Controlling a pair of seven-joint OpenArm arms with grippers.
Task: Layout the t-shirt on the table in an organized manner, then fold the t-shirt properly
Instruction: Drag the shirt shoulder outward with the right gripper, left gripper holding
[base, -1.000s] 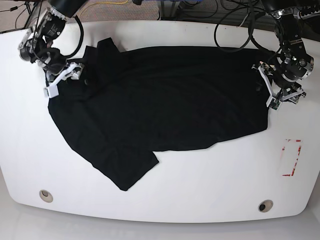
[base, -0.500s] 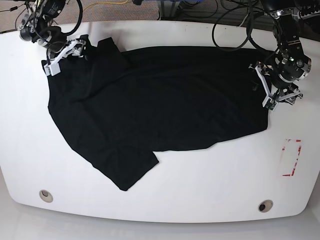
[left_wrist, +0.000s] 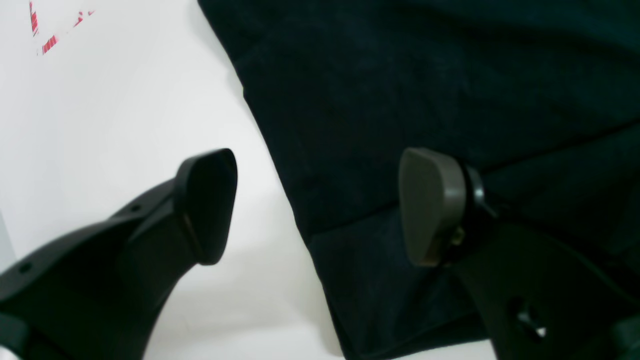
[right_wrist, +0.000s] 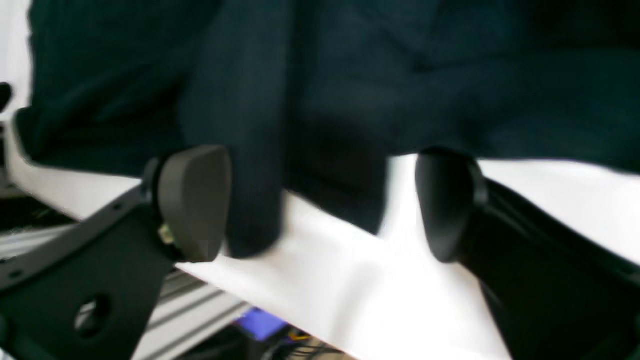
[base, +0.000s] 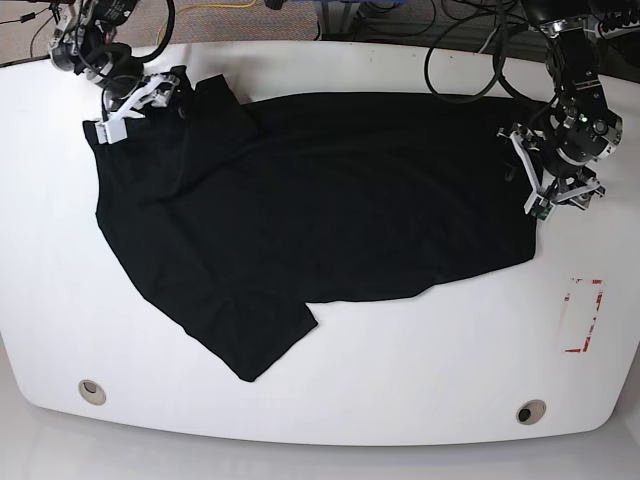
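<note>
The black t-shirt (base: 330, 200) lies spread over the white table (base: 420, 380), one sleeve reaching toward the near left. My right gripper (base: 135, 108) hovers at the shirt's far-left corner. In the right wrist view it (right_wrist: 322, 200) is open, a blurred fold of the t-shirt (right_wrist: 260, 125) hanging between its fingers near the table (right_wrist: 350, 285) edge. My left gripper (base: 545, 185) stands at the shirt's right edge. Its wrist view shows it (left_wrist: 320, 205) open, straddling the t-shirt (left_wrist: 425, 90) hem, one finger over bare table (left_wrist: 125, 110).
A red-and-white tape rectangle (base: 583, 315) marks the table's right side and shows again as tape (left_wrist: 50, 30) in the left wrist view. Two small round holes (base: 92, 390) (base: 531, 411) sit near the front edge. Black cables (base: 470, 60) loop over the far edge.
My right gripper has moved toward the far edge, up along the shirt's left corner. The left gripper has stayed almost in place. Both stayed open.
</note>
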